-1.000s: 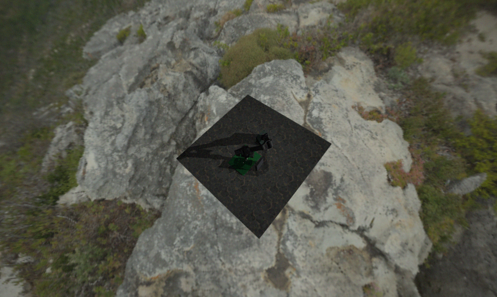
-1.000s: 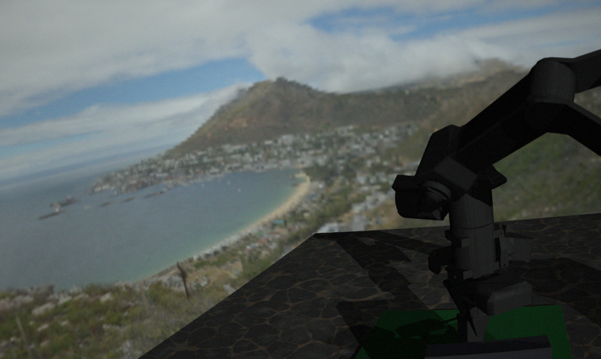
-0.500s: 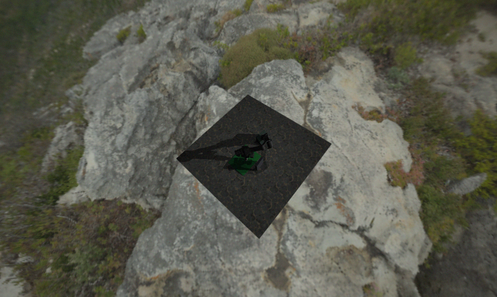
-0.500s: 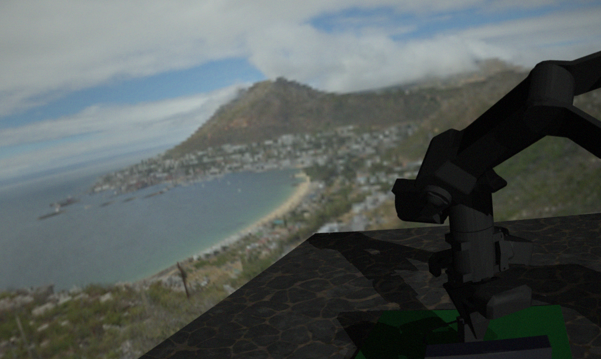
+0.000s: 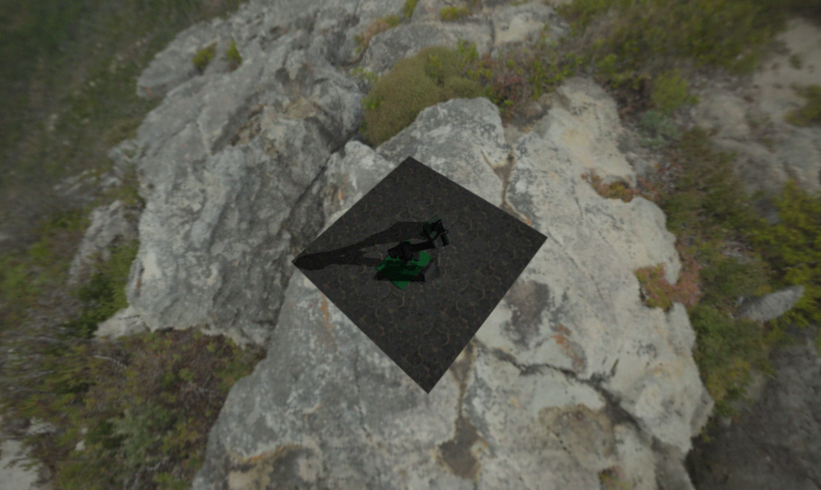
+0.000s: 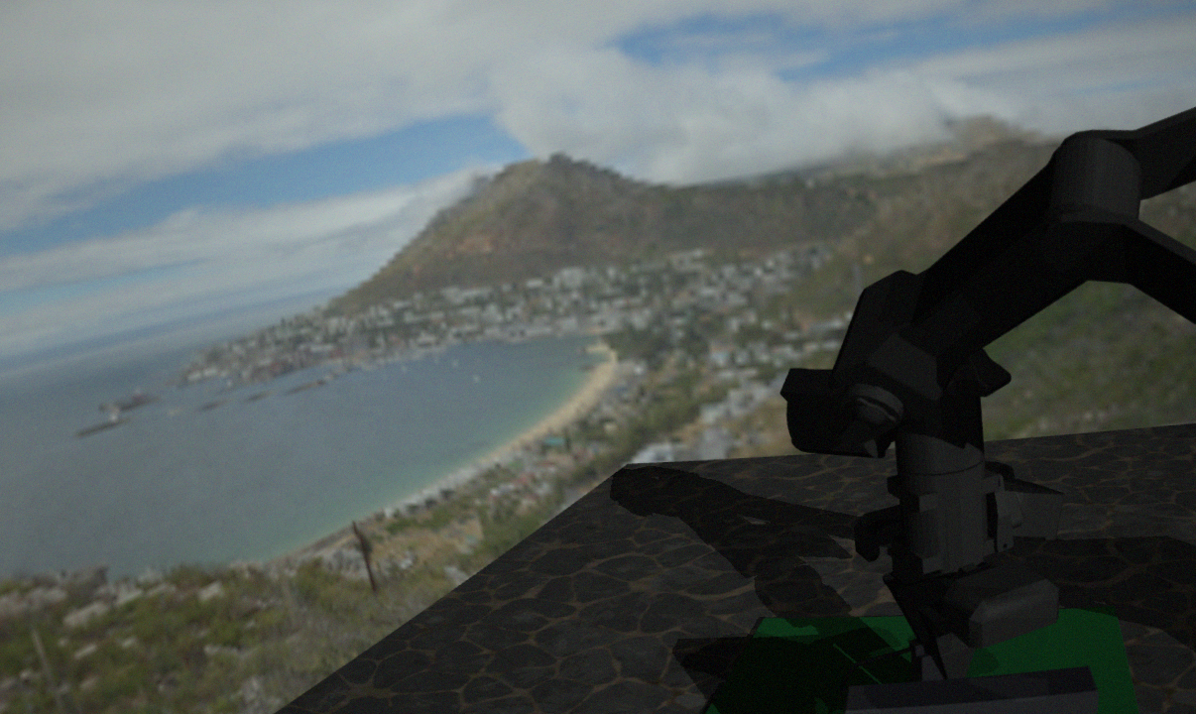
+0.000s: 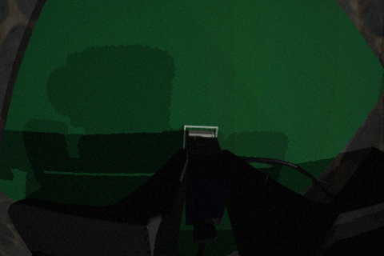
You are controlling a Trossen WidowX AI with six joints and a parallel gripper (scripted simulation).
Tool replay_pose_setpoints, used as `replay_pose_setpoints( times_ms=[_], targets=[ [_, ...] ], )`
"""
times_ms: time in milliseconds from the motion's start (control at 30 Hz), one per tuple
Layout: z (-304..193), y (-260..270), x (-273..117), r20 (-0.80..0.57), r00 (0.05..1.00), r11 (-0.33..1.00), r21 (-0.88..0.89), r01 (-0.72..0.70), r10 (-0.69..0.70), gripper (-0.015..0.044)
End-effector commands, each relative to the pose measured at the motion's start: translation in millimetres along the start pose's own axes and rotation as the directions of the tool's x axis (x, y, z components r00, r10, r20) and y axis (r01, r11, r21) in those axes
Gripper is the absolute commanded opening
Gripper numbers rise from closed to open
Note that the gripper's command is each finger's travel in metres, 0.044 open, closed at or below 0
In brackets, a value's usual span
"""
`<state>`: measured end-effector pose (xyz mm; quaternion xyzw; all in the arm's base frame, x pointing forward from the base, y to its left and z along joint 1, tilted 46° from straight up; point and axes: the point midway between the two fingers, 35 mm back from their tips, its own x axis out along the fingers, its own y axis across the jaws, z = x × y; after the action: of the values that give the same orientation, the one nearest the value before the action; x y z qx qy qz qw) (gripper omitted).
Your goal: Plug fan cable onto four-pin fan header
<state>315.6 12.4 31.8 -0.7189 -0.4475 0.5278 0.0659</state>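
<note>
The green board [image 5: 404,278] [image 6: 1050,644] [image 7: 280,68] lies flat under the arm. My gripper [image 7: 203,156] [image 6: 932,674] points down over it, shut on the fan cable's dark plug [image 7: 205,200]. In the wrist view the plug's front end [image 7: 203,144] overlaps the fan header [image 7: 201,127], a small white outline on the board; a pale strip shows inside its far edge. The plug looks lined up with the header side to side. Its depth is hidden, and the pins cannot be made out. The fan cable [image 7: 297,166] curves out to the right from behind the right finger.
A grey block [image 6: 975,692], probably the fan, stands at the board's near edge in the exterior view. The board rests on a dark stone-patterned table top [image 5: 428,353] [image 6: 513,639]. Arm shadows fall across the board and table, and the wrist view is very dark near the fingers.
</note>
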Motion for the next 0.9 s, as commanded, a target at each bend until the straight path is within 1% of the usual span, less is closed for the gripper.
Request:
replay_pose_setpoints(
  times_ms=[0, 100, 433, 533, 667, 867],
  targets=[
    [-1, 0, 4, -0.004, 1.0, 1.0, 0.002, 0.0, 0.0, 0.0],
    [-1, 0, 6, -0.004, 1.0, 1.0, 0.002, 0.0, 0.0, 0.0],
    [0, 0, 2, 0.0, 1.0, 1.0, -0.001, 0.0, 0.0, 0.026],
    [0, 0, -1, 0.0, 1.0, 1.0, 0.0, 0.0, 0.0, 0.026],
    [0, 0, -49, -0.002, 1.0, 1.0, 0.002, -0.002, 0.002, 0.026],
    [1, 0, -52, -0.002, 1.0, 1.0, 0.003, -0.002, 0.002, 0.026]
  ],
)
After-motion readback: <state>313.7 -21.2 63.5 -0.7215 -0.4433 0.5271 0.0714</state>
